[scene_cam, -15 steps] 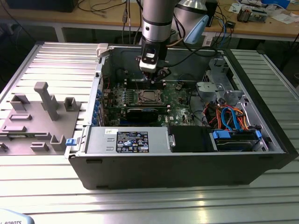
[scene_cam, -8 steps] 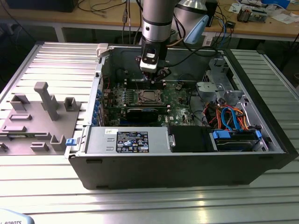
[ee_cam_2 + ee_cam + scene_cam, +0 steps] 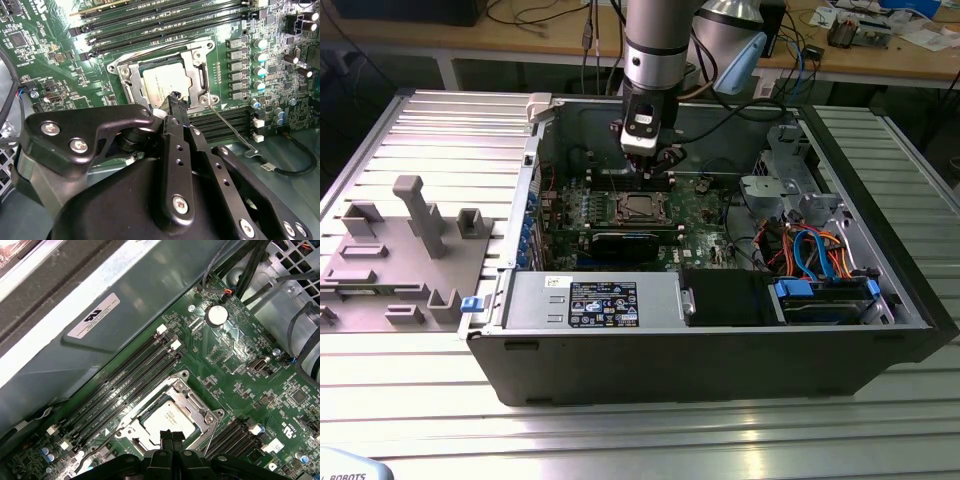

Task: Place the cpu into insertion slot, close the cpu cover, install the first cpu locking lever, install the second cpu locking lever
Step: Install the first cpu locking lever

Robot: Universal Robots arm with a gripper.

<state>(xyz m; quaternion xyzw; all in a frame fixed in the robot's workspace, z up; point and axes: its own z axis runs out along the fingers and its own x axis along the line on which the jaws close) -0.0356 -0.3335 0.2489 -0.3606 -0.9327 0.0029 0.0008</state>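
The cpu lies flat in its socket on the green motherboard, its dull silver top also showing in the first wrist view and the exterior view. The silvery cpu cover lies down around it as a frame. A thin wire locking lever sticks out from the socket corner, away from the board. My gripper hovers just over the socket's edge with its black fingertips pressed together and nothing between them; from outside it hangs behind the socket.
Rows of memory slots flank the socket. The case's metal wall runs close behind. A black block, power supply and cabled drive bay fill the case. A grey fixture tray sits at the exterior view's left.
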